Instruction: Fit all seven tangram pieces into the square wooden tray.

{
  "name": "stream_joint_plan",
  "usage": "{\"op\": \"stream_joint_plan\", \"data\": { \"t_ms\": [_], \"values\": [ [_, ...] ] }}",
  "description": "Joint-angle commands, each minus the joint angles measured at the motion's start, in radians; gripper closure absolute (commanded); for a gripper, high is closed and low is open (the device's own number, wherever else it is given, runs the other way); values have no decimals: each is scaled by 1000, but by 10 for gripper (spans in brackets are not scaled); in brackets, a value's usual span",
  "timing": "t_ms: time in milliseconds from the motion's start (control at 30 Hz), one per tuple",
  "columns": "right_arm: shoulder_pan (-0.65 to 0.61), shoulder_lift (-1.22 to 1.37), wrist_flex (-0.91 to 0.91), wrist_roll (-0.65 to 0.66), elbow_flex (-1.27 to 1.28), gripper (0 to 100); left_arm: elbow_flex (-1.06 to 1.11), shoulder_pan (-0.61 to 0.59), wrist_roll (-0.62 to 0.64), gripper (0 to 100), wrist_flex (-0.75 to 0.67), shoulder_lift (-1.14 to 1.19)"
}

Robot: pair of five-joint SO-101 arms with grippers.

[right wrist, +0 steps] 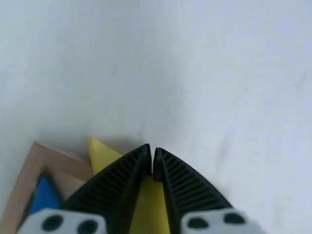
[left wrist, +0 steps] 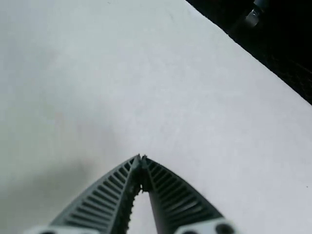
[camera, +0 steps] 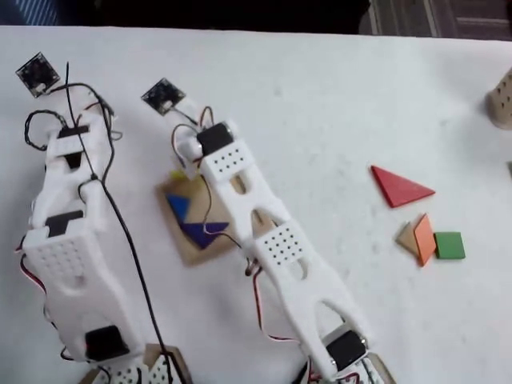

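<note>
The tray is pale matt wood, the yellow piece smooth, the table matt white.

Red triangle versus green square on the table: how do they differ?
The red triangle is the bigger piece, the green square small. The red triangle lies alone; the green square sits close beside the orange piece. Both lie flat on the table, outside the tray.
</note>
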Motion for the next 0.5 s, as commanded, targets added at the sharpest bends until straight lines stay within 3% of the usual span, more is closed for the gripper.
{"op": "stream_joint_plan", "data": {
  "t_ms": [0,133,467],
  "values": [
    [4,-81,88,12,-18,981,-55,28,-15,977,8,-21],
    [4,-96,183,12,-18,981,-55,28,-15,977,8,-19],
    [13,-145,197,11,-18,981,-55,28,-15,977,8,-19]
  ]
}}
